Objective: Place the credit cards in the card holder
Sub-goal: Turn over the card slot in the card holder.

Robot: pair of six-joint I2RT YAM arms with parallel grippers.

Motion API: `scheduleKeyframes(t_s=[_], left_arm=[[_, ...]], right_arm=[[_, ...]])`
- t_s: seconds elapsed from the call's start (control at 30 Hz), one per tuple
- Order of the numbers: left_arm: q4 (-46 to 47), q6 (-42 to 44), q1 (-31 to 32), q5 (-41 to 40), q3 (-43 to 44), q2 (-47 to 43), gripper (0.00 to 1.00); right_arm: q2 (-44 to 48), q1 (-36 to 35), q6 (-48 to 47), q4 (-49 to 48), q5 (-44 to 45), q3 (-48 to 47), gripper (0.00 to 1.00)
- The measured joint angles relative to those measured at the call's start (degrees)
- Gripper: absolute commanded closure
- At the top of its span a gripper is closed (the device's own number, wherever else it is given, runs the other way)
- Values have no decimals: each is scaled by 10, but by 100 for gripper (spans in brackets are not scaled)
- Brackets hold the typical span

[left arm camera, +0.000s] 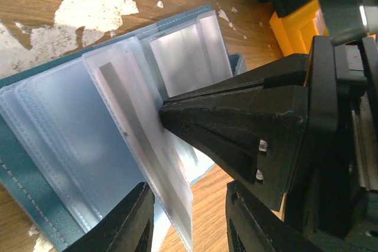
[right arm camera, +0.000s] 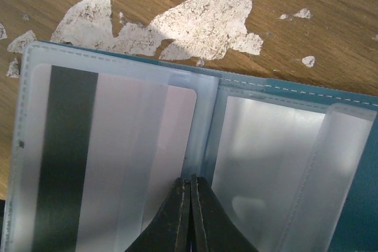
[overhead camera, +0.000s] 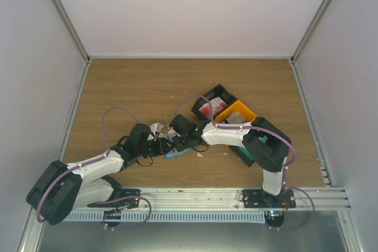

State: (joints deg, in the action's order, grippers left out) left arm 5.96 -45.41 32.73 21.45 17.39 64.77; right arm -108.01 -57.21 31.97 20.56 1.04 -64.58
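Your top camera looks down from above and behind the arm bases, far enough to take in the whole table (overhead camera: pixel 147 87). Your left wrist camera faces out past the left gripper (left arm camera: pixel 189 225), very near the open card holder (left arm camera: pixel 26 193). Your right wrist camera looks flat onto the same card holder, just as near, over the right gripper (right arm camera: pixel 190 187), which the left view also catches.

Shows soft, even overhead light in the top view, low in detail, with only faint shadows beneath the arms (overhead camera: pixel 227 135) on the counter (overhead camera: pixel 147 87). Glares white across the clear sleeves of the card holder (right arm camera: pixel 360 163) in both wrist views. Blurs softly on the close right gripper (right arm camera: pixel 190 187), yet keeps the counter's wood grain sharp behind.
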Motion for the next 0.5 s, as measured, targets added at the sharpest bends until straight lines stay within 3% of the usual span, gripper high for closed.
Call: scheduleKeyframes(t_s=[0.27, 0.5], left_arm=[[25, 9, 0, 18, 0, 26, 62], [41, 22, 0, 38, 9, 73, 54]], right_arm=[[10, 0, 5, -26, 0, 20, 97], [43, 0, 29, -44, 14, 54, 88]])
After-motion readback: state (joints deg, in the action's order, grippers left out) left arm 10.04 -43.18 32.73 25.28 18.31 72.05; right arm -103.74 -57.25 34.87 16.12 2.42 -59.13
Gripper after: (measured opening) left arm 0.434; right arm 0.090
